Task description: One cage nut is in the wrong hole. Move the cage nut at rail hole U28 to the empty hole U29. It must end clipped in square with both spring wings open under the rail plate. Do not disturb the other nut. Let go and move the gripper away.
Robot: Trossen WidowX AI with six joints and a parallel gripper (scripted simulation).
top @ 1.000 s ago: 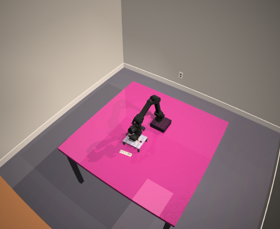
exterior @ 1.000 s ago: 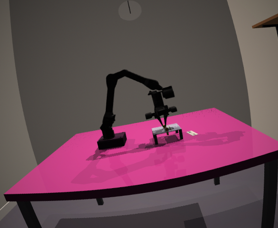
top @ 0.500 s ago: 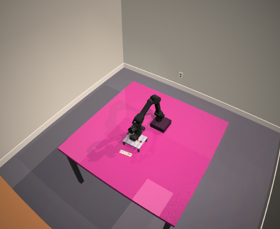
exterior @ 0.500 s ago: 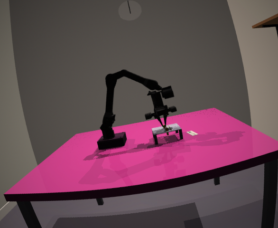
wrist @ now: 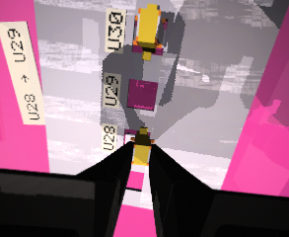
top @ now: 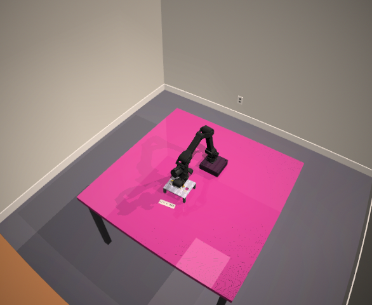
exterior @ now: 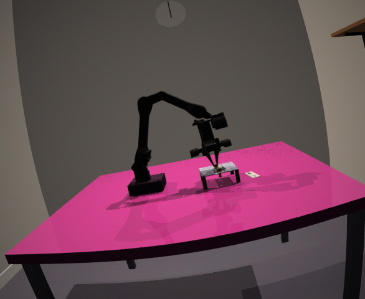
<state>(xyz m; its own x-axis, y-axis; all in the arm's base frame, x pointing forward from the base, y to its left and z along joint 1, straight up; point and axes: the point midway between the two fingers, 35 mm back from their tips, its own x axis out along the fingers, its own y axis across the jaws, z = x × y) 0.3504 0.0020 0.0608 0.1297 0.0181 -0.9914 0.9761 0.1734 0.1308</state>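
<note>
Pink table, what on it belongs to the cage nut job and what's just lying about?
For the job:
- claw, shut on the U28 nut
- rail plate
- empty U29 hole
- U28-to-U29 label

Just lying about:
- nothing I can see; the U30 nut stays undisturbed
</note>
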